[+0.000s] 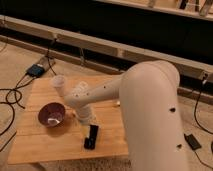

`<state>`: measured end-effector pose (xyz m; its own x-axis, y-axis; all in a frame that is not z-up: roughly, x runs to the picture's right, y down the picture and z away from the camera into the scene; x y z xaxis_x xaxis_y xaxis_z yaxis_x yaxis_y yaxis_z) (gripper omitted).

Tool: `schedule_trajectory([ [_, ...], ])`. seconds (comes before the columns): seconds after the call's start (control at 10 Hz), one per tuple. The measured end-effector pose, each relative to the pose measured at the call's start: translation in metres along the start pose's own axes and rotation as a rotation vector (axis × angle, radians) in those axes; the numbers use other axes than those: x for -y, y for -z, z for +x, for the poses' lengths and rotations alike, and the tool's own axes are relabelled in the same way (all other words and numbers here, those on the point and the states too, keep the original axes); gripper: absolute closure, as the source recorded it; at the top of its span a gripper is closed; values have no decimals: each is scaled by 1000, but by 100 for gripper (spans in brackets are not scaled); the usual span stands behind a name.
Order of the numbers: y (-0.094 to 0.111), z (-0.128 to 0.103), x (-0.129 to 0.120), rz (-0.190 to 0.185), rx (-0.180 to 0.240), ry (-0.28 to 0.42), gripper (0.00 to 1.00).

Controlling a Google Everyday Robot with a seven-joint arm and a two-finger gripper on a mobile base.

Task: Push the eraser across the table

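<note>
The eraser (91, 136) is a small black oblong block lying on the light wooden table (40, 142), near its front edge and right of centre. My gripper (87, 121) hangs at the end of the white arm, just above and behind the eraser's far end. The arm reaches in from the large white body at the right and bends at an elbow high up on the right.
A dark purple bowl (51, 115) sits on the table left of the gripper, close to it. A black box with cables (36, 70) lies on the floor behind the table. Another small black box (192, 141) lies on the floor at right. Cables (10, 97) trail at left.
</note>
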<state>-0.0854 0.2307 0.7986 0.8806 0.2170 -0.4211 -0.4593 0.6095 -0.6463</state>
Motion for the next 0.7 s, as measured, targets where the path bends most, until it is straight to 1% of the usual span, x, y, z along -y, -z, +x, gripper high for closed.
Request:
schedule_trajectory([
  [0.3,-6,-10,4,-14,22,22,35],
  [0.7,-10,-8,9,-26,25,22,35],
])
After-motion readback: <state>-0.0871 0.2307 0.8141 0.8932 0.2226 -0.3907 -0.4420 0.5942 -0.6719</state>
